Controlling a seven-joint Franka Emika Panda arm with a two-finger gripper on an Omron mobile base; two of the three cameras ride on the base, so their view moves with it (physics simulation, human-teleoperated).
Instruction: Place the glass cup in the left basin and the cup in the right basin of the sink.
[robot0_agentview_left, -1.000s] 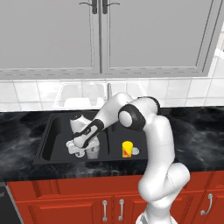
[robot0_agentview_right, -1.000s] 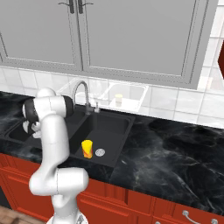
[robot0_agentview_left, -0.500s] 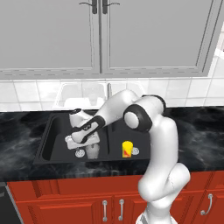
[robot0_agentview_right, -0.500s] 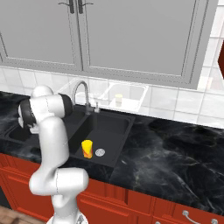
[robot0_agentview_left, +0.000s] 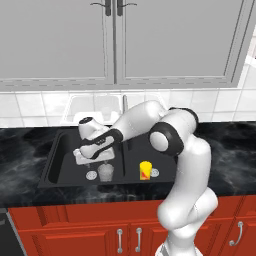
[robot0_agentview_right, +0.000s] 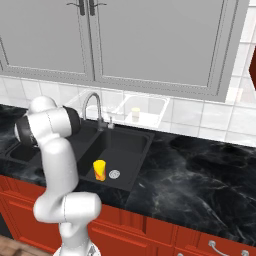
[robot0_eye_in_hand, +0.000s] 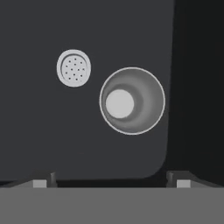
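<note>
Translucent grey-white glass cup (robot0_eye_in_hand: 131, 100) upright in wider black left basin (robot0_agentview_left: 62, 160); opaque yellow cup (robot0_agentview_left: 145, 170) in narrower right basin (robot0_agentview_left: 135, 152); gripper (robot0_agentview_left: 91, 161) spread wide, empty; seemingly done.

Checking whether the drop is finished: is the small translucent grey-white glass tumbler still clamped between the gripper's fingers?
No: the translucent glass tumbler stands alone on the black basin floor, below the open gripper, whose fingertips sit wide apart.
</note>
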